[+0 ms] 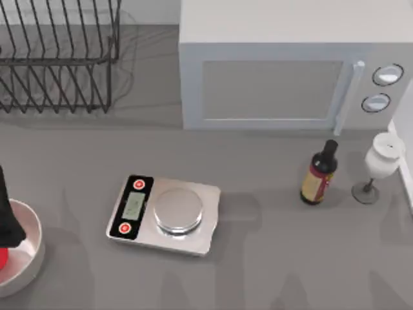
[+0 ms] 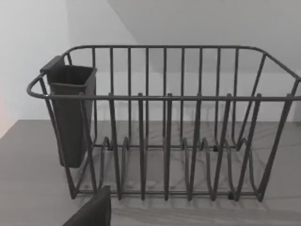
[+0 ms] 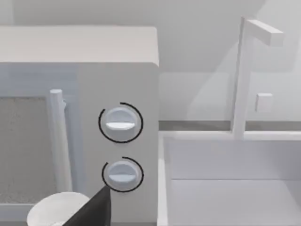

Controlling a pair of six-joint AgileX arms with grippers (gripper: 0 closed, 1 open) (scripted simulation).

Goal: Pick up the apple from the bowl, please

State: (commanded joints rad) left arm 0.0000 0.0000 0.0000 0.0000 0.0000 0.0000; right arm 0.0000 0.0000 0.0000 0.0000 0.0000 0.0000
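One apple (image 1: pixel 2 257) sits in the bowl (image 1: pixel 29 258), well left of the scale (image 1: pixel 164 215). Our left arm (image 1: pixel 6 219) hangs right over it, nearest; whether its claw grips, we cannot tell.

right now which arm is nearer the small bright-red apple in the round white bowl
Left. Its dark arm hangs over the round white bowl at the table's left edge, right above the small bright-red apple. The right arm is across the table, facing the microwave.

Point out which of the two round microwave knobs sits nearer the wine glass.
The lower round silver knob on the grey microwave; it sits closer to the white wine glass than the upper knob.
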